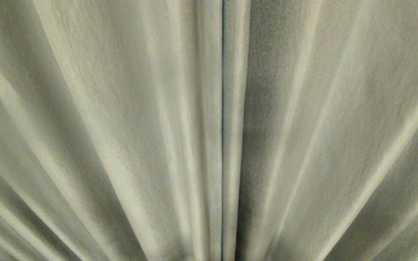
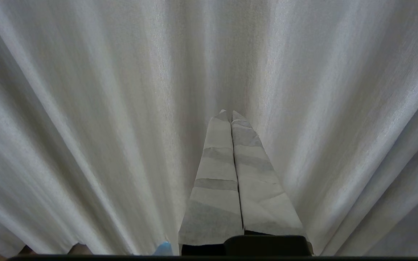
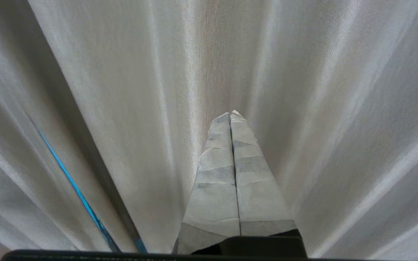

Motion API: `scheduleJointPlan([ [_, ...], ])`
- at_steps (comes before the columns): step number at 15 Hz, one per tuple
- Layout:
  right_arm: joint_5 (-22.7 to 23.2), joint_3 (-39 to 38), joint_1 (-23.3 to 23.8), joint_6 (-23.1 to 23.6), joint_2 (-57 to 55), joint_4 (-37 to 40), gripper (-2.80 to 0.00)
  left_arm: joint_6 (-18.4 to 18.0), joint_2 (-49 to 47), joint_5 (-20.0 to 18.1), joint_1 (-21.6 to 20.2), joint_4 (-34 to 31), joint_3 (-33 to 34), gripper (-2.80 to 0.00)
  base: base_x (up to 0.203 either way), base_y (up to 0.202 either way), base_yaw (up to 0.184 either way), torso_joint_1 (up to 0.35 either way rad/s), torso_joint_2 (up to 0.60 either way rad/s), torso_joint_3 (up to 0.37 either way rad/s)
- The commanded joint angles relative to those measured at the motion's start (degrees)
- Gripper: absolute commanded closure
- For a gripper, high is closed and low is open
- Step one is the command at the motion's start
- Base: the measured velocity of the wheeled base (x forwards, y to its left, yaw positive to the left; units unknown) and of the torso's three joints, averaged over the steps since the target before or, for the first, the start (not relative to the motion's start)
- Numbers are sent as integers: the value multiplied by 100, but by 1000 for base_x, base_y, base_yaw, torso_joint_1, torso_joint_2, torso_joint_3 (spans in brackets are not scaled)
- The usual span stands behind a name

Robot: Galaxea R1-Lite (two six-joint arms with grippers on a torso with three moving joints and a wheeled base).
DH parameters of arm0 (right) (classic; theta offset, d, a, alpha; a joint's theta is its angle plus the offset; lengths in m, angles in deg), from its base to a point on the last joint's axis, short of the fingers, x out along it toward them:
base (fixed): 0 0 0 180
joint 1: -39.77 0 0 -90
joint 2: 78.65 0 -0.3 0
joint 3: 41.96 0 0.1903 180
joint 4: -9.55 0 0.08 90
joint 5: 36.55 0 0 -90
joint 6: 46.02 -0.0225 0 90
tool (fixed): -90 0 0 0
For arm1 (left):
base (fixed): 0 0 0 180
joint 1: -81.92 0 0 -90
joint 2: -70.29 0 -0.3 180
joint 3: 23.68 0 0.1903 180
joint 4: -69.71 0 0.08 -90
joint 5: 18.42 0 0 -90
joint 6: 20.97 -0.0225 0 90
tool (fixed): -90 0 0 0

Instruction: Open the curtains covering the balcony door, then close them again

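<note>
Item 1, left gripper (image 2: 229, 113): two tapered fingers wrapped in pale grey tape, pressed flat together along their whole length, nothing between them. Seen only in the left wrist view; tips point at the cloth ahead, and whether they touch it cannot be told. A black mount edge runs under the finger bases.

Item 2, right gripper (image 3: 232, 114): same build, taped fingers pressed together, pinching nothing. Seen only in the right wrist view; tips aimed at a fold of cloth, contact not determinable.

Item 3, curtains (image 1: 122, 130): thick cream-beige woven drapes in long pleats, filling every view edge to edge. In the head view two hemmed vertical edges meet just right of centre, leaving only a thin dark seam (image 1: 222, 108) from top to bottom; the drapes hang drawn shut. Pleats fan outward from the lower centre of that view. Neither arm shows in the head view.

Item 4, blue strip (image 3: 74, 185): a narrow bright blue line running diagonally in a gap between two folds, right wrist view only; what it belongs to cannot be told.

Item 5, small blue patch (image 2: 163, 249): at the cloth's lower edge beside the left finger bases; identity unclear.
</note>
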Motion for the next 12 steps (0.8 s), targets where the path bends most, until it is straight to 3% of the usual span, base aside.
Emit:
scheduleJointPlan([
  [1,2,5,-6,3,0,2,0,1,2,0,1,5,1,0,0,0,0,0,0,0],
  [12,2,-3,-5,-14,0,2,0,1,2,-8,1,5,1,0,0,0,0,0,0,0],
])
